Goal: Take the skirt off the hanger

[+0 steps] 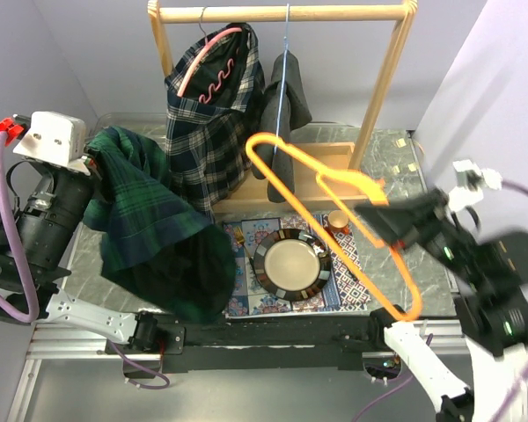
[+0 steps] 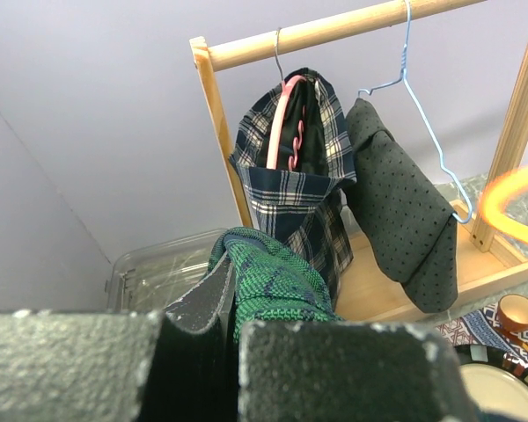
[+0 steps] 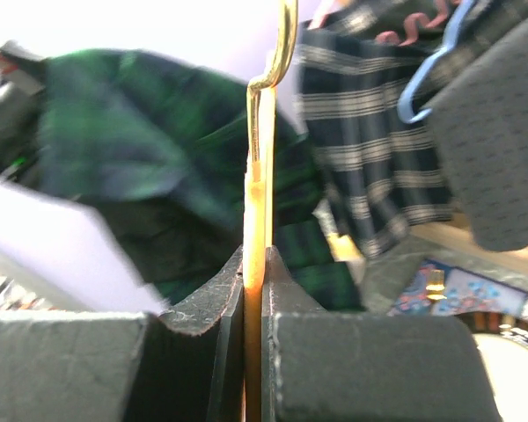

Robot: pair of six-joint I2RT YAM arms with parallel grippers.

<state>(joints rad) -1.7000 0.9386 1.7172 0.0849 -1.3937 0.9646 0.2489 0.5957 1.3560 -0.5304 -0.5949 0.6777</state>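
Clamped in my left tool [image 2: 233,321], jaws closed, the dark green-and-navy plaid fabric skirt [image 1: 150,229] hangs bunched over the worktop's [image 1: 81,248] left side, off the orange wire hanger [image 3: 257,176]. My right tool [image 3: 253,299], closed tight, pinches that hanger, tilted before the wooden rack [image 1: 282,12].

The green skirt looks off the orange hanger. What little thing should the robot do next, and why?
Probably hang the orange hanger on the rack with the right hand. The skirt hangs pinched in the left hand, clear of the orange hanger, which the right hand holds apart to the side.
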